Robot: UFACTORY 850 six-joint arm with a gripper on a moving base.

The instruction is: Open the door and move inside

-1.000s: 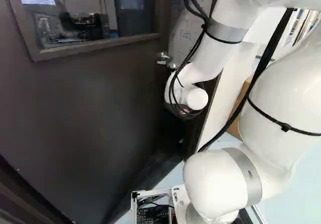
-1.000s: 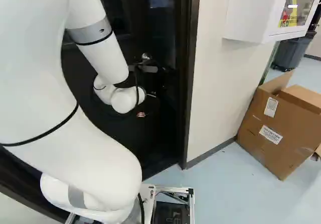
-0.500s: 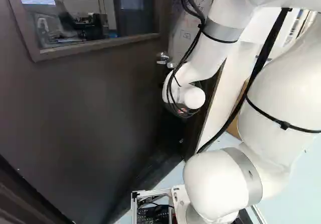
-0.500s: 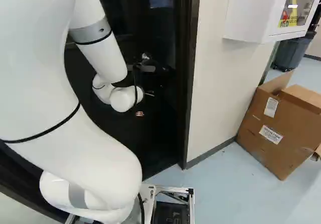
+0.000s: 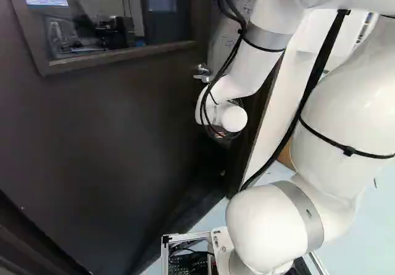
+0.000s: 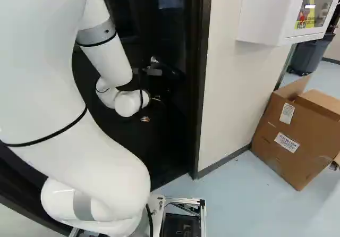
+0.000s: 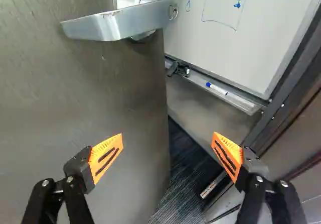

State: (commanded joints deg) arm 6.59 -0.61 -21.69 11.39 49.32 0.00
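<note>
Cream wall [image 6: 231,77]; pale blue floor [image 6: 244,205]

Your arm [image 5: 345,102] is glossy white, with grey bands [image 5: 307,210] and black cables [image 5: 318,65]. Your black gripper [image 6: 145,119] has slotted orange pads [image 7: 108,144].

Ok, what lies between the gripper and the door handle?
No object shows there: in the wrist view, the stretch between the open gripper and the door handle holds only the bare face of the door.
</note>
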